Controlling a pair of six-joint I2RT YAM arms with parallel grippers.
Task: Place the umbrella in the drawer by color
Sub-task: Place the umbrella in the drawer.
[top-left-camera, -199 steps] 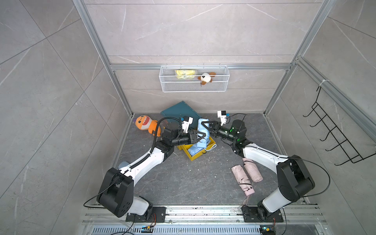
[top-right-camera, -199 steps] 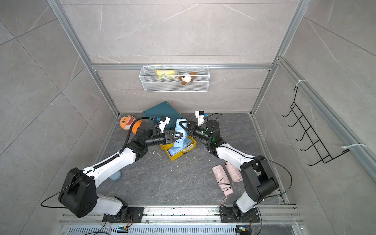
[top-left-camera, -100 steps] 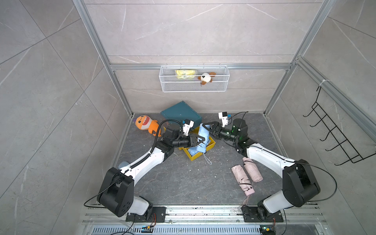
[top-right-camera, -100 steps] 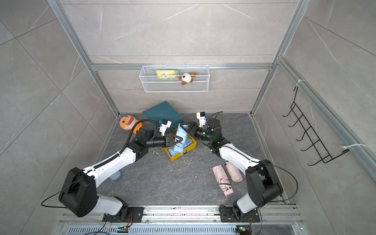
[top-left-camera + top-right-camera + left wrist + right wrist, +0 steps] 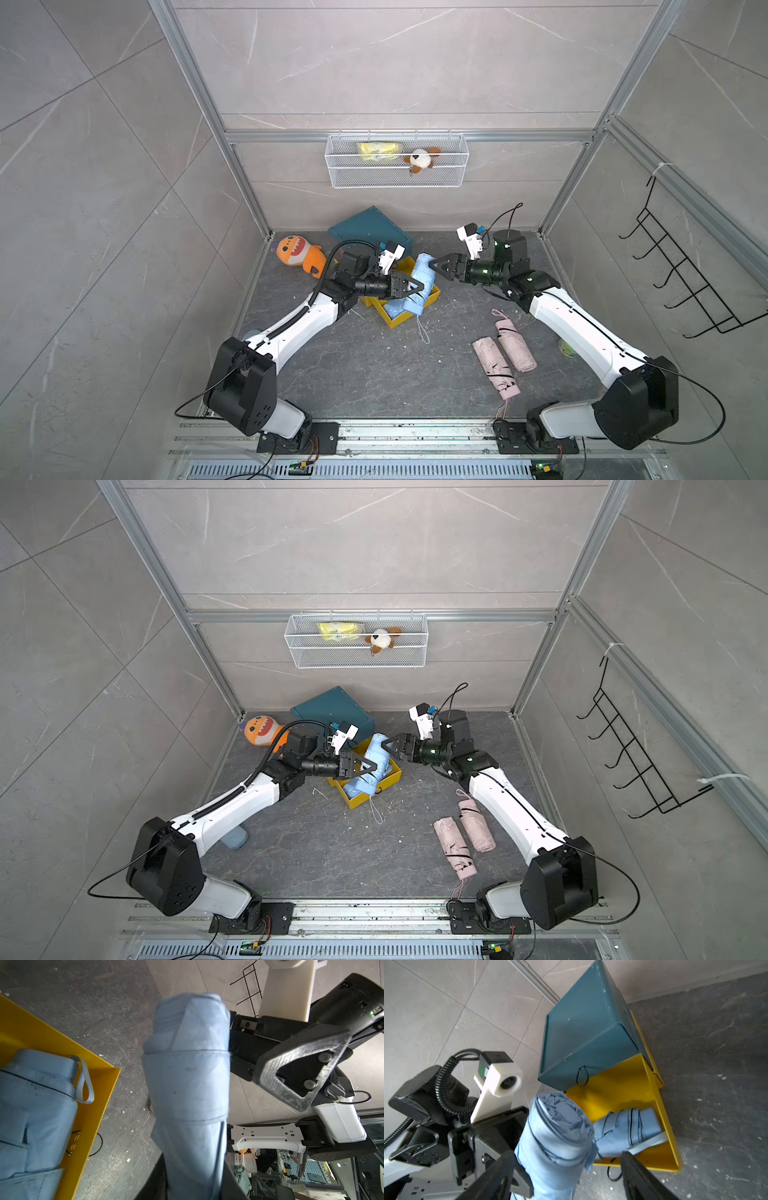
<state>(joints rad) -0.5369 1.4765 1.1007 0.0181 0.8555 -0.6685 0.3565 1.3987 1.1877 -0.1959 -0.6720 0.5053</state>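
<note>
Blue rolled fabric umbrella [image 5: 420,274]: likely soft, light, slippery; grasp mid-body, above yellow metal drawer [image 5: 397,321].
Left gripper [image 5: 417,287]: clamped on umbrella.
Right gripper [image 5: 435,263]: fingers apart at its top.

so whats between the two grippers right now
The rolled blue umbrella, seen in both top views. The left gripper is shut on it, and the right gripper is open by its free end.
</note>
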